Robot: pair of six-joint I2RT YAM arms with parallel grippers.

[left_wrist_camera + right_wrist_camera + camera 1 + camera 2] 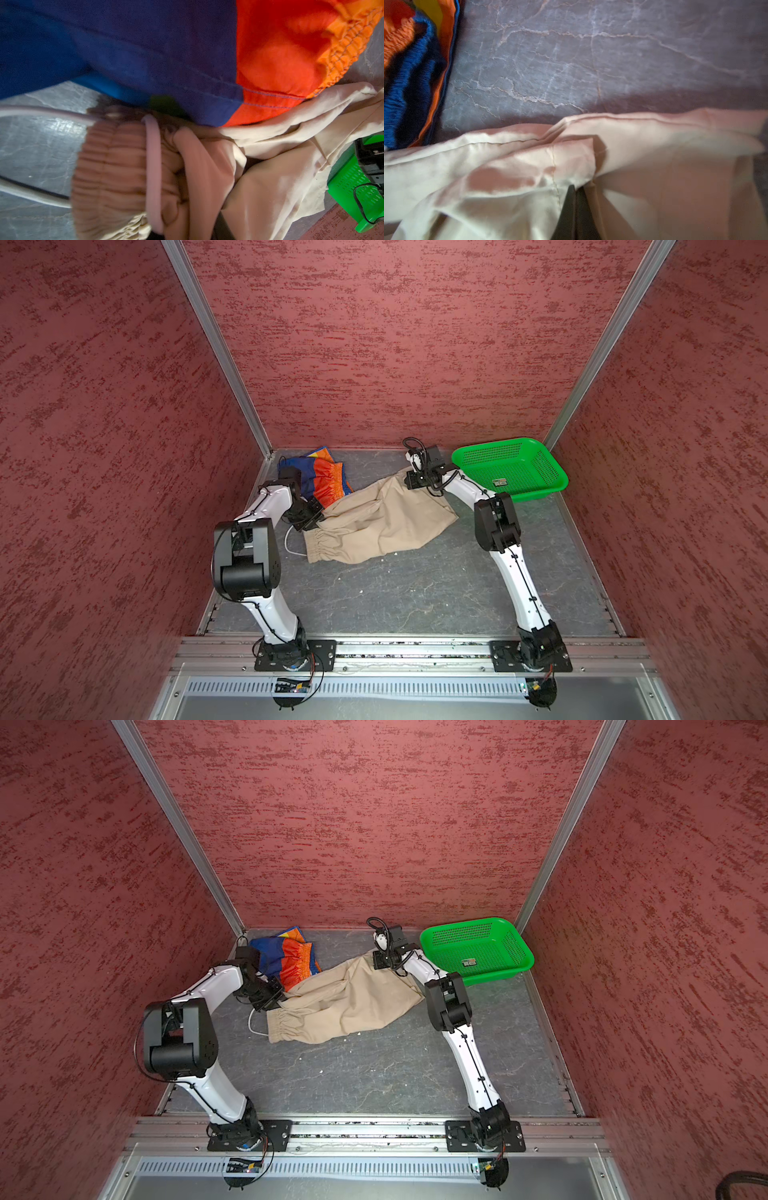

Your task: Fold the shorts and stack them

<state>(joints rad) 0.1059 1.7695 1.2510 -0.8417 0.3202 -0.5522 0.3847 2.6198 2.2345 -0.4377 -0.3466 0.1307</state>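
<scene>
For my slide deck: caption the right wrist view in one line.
Right hand pinching an edge of the beige shorts on the grey tabletop, rainbow-striped shorts alongside.

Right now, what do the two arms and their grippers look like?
The left arm and right arm have white link shells, black joint housings and thin black cables running along them. The left gripper and right gripper are black and boxy.

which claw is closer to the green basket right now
Right. The right claw grips the beige shorts just beside the green basket; the left claw is far across, at their waistband.
</scene>
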